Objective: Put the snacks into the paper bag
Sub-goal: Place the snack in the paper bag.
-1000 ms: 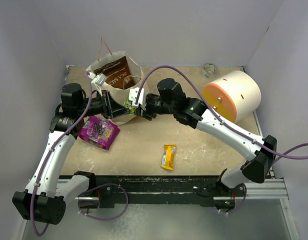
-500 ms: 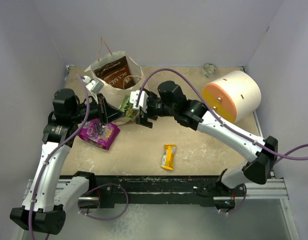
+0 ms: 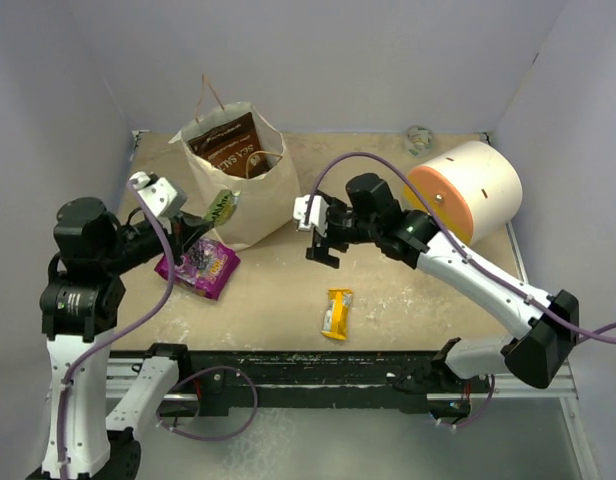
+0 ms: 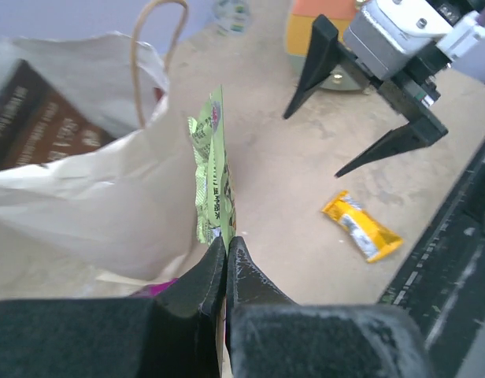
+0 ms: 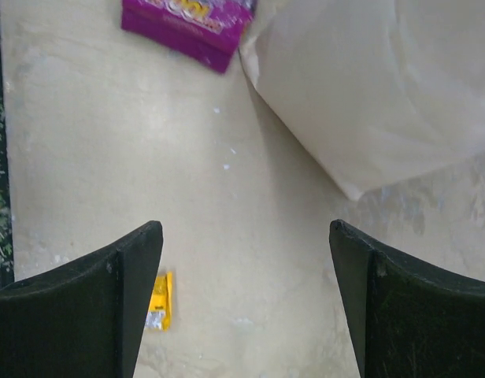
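Note:
My left gripper (image 3: 195, 229) is shut on the lower edge of a green chip bag (image 3: 221, 207) and holds it up in the air in front of the tan paper bag (image 3: 250, 205), clear of it. In the left wrist view the green chip bag (image 4: 211, 169) rises from my closed fingertips (image 4: 226, 241) beside the paper bag (image 4: 93, 213). A brown candy bag (image 3: 228, 146) stands inside the paper bag. A purple packet (image 3: 198, 263) and a yellow bar (image 3: 337, 312) lie on the table. My right gripper (image 3: 323, 241) is open and empty to the right of the bag, and it also shows open in its wrist view (image 5: 246, 228).
The big orange-faced cream cylinder (image 3: 466, 190) lies at the back right. A small clear object (image 3: 420, 138) sits by the back wall. The bag's handles (image 3: 206, 95) stick up. Walls close in on the left, back and right.
The right gripper let go of the green chip bag, opened and drew back to the right. The left arm pulled back to the left, still holding the green chip bag.

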Robot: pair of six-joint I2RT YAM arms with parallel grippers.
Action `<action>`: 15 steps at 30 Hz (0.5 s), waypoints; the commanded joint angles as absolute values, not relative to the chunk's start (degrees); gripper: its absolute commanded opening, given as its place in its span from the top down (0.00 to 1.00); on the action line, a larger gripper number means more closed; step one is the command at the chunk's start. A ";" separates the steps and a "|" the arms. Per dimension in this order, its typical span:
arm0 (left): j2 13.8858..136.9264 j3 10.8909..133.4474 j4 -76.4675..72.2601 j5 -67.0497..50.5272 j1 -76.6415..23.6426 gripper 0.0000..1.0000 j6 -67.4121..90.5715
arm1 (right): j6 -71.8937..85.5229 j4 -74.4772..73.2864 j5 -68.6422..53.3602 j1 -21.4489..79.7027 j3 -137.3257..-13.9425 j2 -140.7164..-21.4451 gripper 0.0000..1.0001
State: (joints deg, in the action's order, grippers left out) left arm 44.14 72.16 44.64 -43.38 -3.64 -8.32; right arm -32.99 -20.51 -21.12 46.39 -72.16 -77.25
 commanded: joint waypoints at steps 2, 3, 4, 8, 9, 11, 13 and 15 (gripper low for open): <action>43.84 80.10 49.42 -37.99 0.56 1.00 -15.27 | -32.89 -22.51 -24.65 40.35 -69.52 -72.88 0.12; 44.24 81.81 50.01 -37.04 1.26 1.00 -15.48 | -32.47 -22.51 -24.68 39.44 -68.40 -72.07 0.12; 44.55 82.94 50.53 -36.02 1.79 1.00 -15.61 | -32.25 -22.67 -24.58 38.54 -67.52 -70.85 0.12; 47.06 87.71 52.44 -30.20 2.41 1.00 -15.93 | -31.58 -23.44 -24.07 35.44 -64.33 -67.15 0.12; 48.04 88.90 52.77 -28.81 2.34 1.00 -16.00 | -31.39 -23.34 -24.27 34.59 -63.49 -66.28 0.12; 50.05 90.99 53.31 -27.56 2.29 1.00 -16.44 | -30.90 -22.41 -25.26 32.75 -61.86 -64.52 0.12; 52.30 92.97 53.28 -27.42 2.33 1.00 -16.97 | -30.53 -21.43 -26.07 31.05 -60.76 -63.07 0.11; 54.84 94.80 52.69 -27.74 2.30 1.00 -17.73 | -30.33 -21.15 -26.76 29.65 -60.20 -62.11 0.11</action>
State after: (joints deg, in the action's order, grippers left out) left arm 50.30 90.98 53.15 -30.30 1.87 -15.64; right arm -31.83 -23.24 -23.88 32.05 -61.23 -64.55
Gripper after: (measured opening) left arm 0.007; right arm 0.885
